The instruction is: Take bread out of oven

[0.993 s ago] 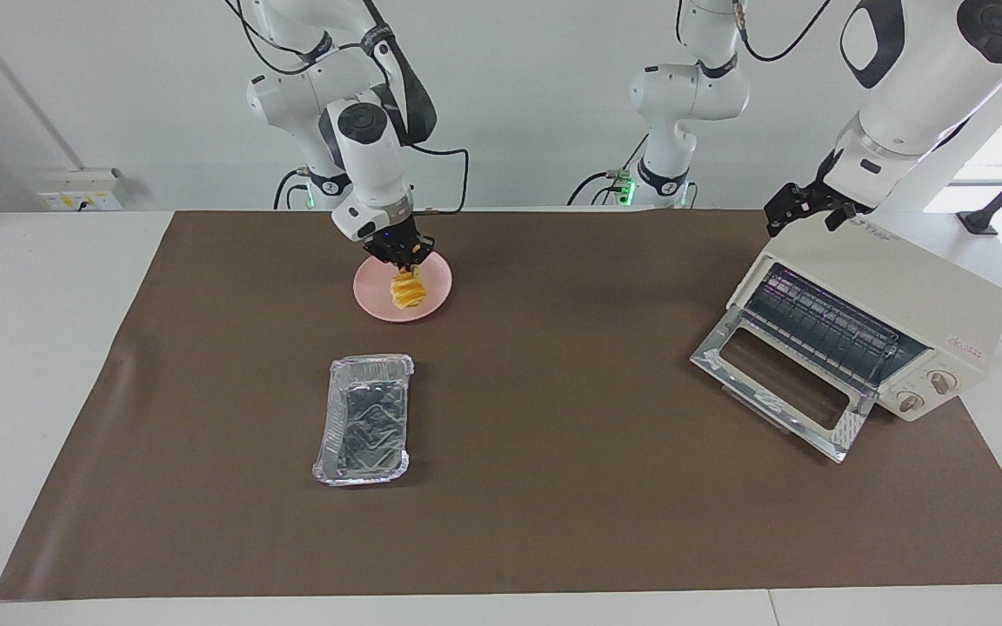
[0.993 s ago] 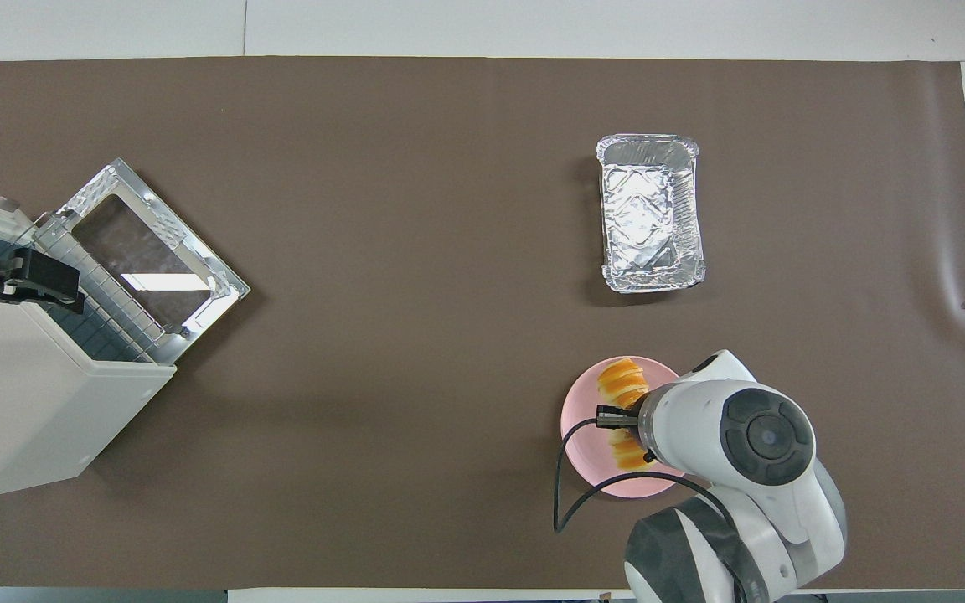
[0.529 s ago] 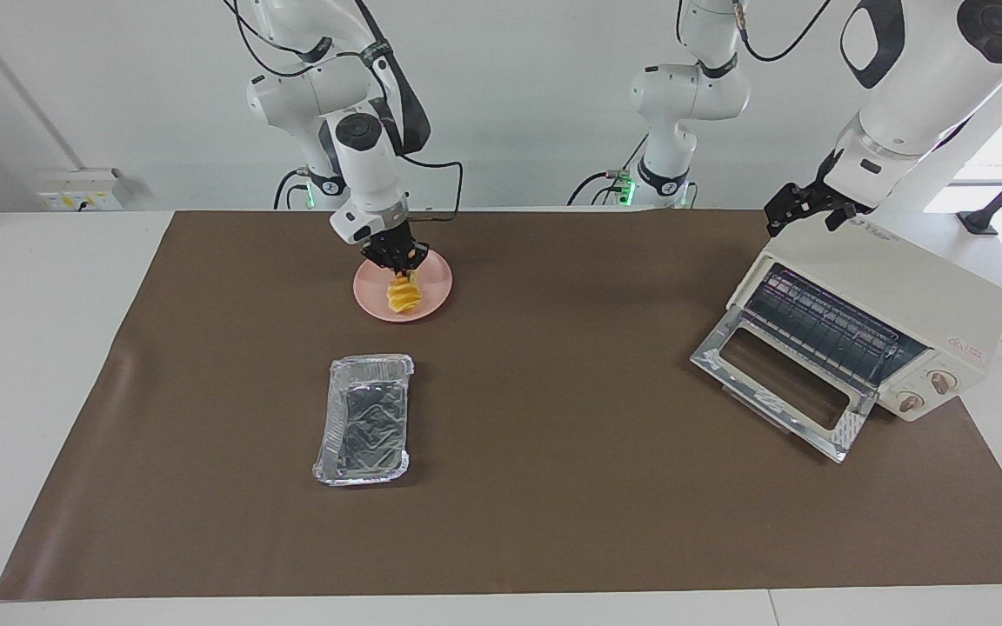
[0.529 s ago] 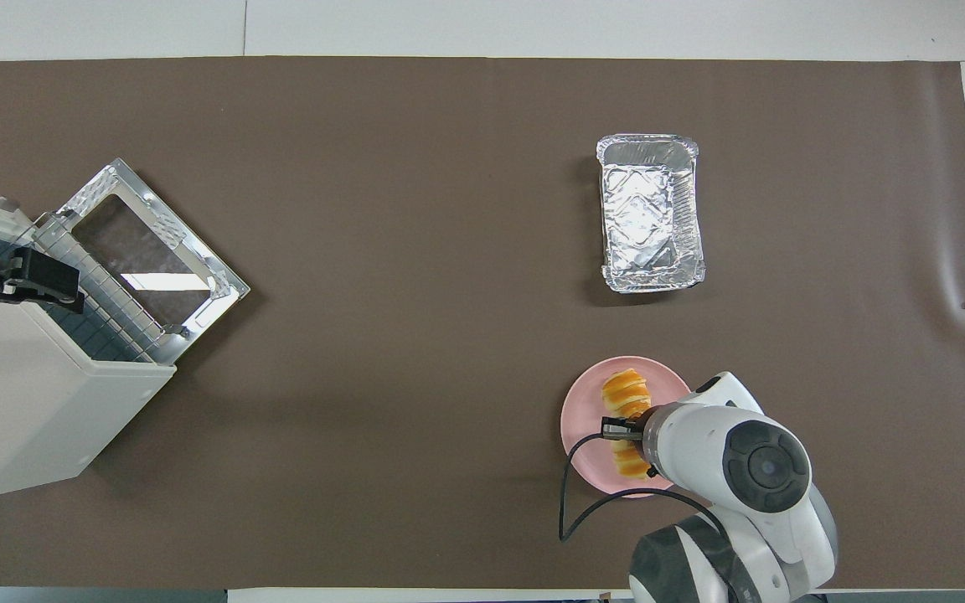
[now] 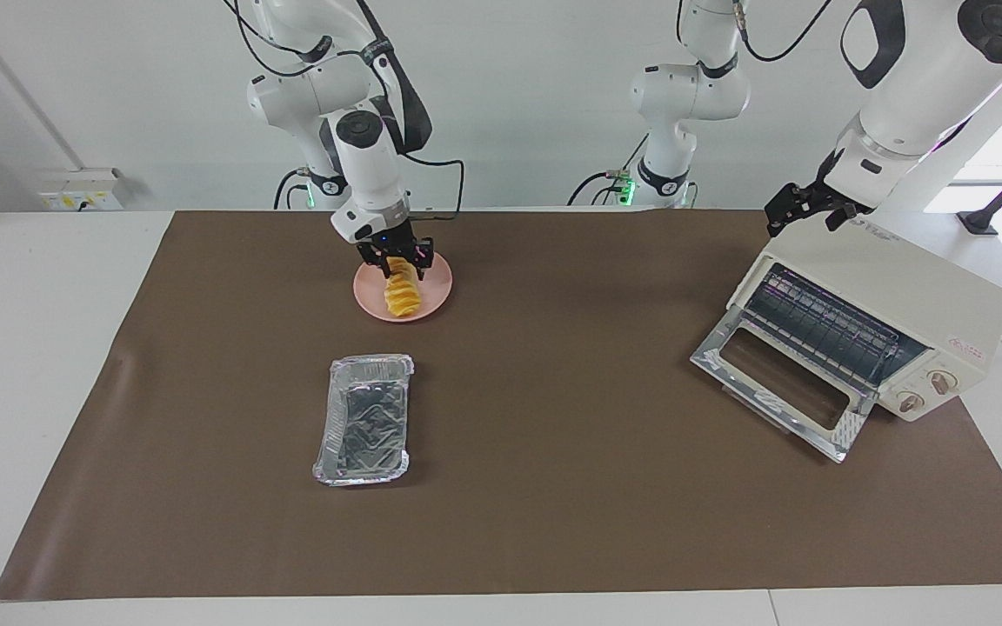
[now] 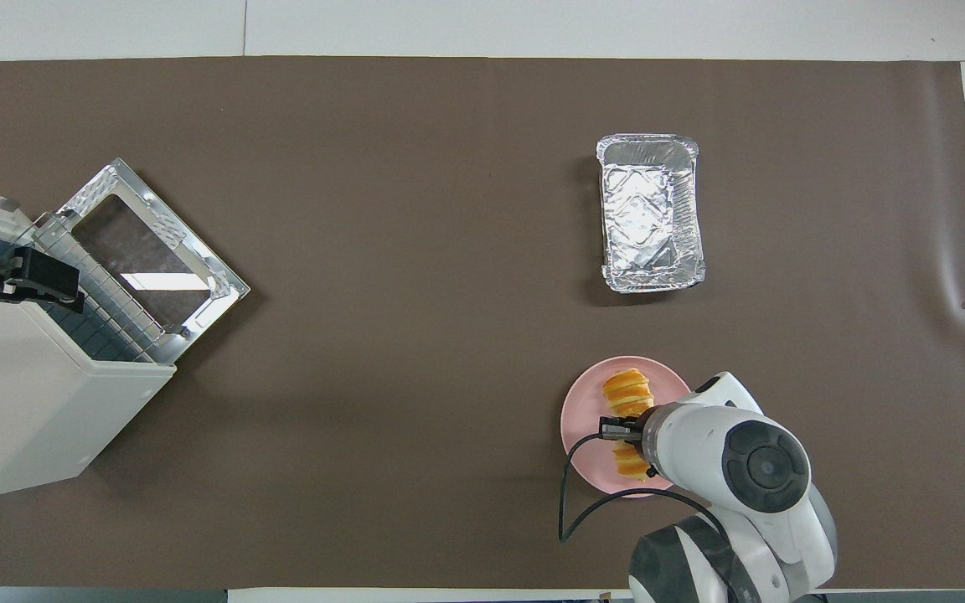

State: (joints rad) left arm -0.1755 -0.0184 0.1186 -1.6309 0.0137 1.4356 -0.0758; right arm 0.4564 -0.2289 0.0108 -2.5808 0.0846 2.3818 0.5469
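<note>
The bread (image 5: 402, 293) is lying on the pink plate (image 5: 436, 287) near the bench's robot-side edge, straddled by the right gripper (image 5: 395, 253), fingers spread wide for release. The left gripper (image 5: 805, 209) is parked over the open oven (image 5: 892, 296); its fingers are wide open.

White table (image 5: 31, 365) covered by a large brown mat (image 5: 553, 487) that takes up most of the top, white strips bare at both ends. Directly on the mat: pink plate (image 5: 436, 287) close to the robots toward the right arm's end; crinkled foil tray (image 5: 364, 417) farther from the robots than the plate, well apart from it, long side running away from the robots; cream-white oven (image 5: 892, 304) at the left arm's end, set at an angle, partly over the mat edge, glass door (image 5: 779, 382) dropped open with its free edge down near the mat, wire rack visible inside
</note>
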